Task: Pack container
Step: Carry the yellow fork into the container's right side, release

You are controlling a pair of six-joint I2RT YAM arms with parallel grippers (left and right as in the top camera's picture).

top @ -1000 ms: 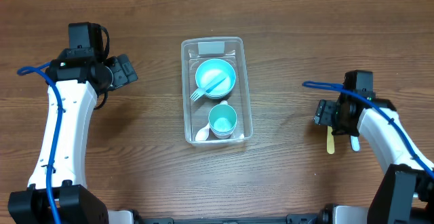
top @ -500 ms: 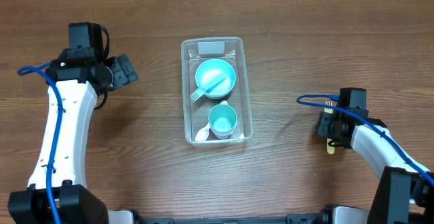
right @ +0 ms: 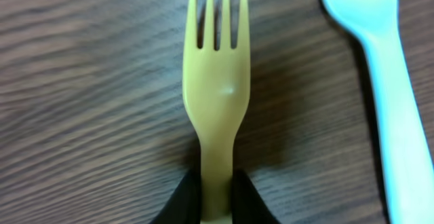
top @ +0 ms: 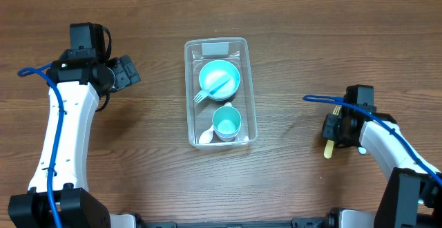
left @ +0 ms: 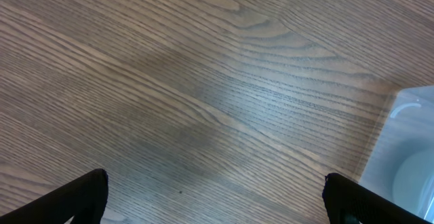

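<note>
Container [top: 250, 110] lengthwise, label end far; right pincer [right: 217, 187] grips fork [right: 217, 88], left pincer [left: 215, 187] spread.

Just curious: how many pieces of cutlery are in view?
4. A blue fork in the bowl and a white spoon beside the cup, both inside the container; a yellow fork in the right tool; a pale blue utensil beside it. Others may be hidden.

The container [top: 247, 83] sits mid-counter [top: 152, 173]. Inside, a bowl [top: 219, 72] with a fork [top: 210, 90] fills its far end, a cup [top: 226, 122] its near end, and a spoon [top: 206, 137] lies left of the cup. Well right of the container, the right pincer [right: 215, 193] grips a second fork [right: 215, 95], with a second spoon [right: 380, 81] just beyond it.
</note>
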